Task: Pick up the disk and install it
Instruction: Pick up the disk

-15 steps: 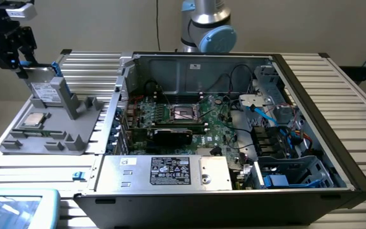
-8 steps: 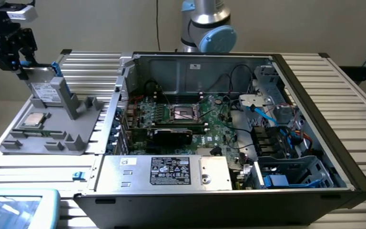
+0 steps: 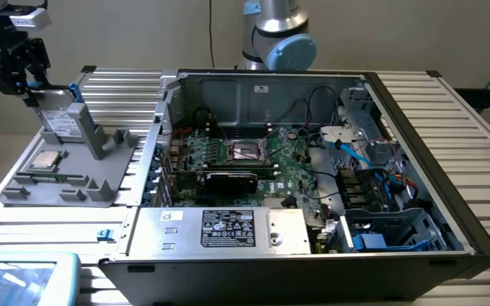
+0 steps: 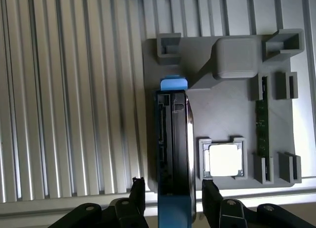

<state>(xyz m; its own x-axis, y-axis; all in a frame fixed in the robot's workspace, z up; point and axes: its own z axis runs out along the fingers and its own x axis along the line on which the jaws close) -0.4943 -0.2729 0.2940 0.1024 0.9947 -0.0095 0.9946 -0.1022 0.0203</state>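
disk [image 3: 61, 121]: stands on edge in a grey fixture, at the exterior view's left, outside the PC case. White label faces the exterior camera. Wrist view looks along its thin edge [image 4: 173, 139].
carrier: blue frame [image 4: 173, 84] shows at the disk's ends; a blue tab [image 3: 74, 90] shows at its upper corner.
jaws: open, astride the disk's upper end. 1 of the fingertips [image 4: 138, 191] sits on each side, with a gap showing on both sides. No clamp visible.
arm head: black, above the disk at the exterior view's upper left [image 3: 11, 60].
fixture [image 3: 100, 186]: grey moulded tray with slots and an upright block [image 4: 236, 57]. The disk stands apart from that block.
processor chip [image 3: 44, 161]: square and silver, in its own pocket just beside the disk [image 4: 224, 160], not touching it.
memory stick [image 4: 261, 120]: green, on edge in a slot past the chip.
bench [image 3: 453, 121]: ribbed aluminium slats carrying both fixture and case [image 4: 64, 90].
PC case [image 3: 262, 95]: lying open, side panel off, to the exterior view's right of the fixture, well apart from the disk.
motherboard [image 3: 254, 153]: in the middle of the case.
power-supply box [image 3: 219, 228]: grey and labelled, along the case's near edge.
drive cage [image 3: 394, 229]: near corner of the case at the exterior view's right, blue parts and cables in it.
arm base [image 3: 279, 38]: behind the case.
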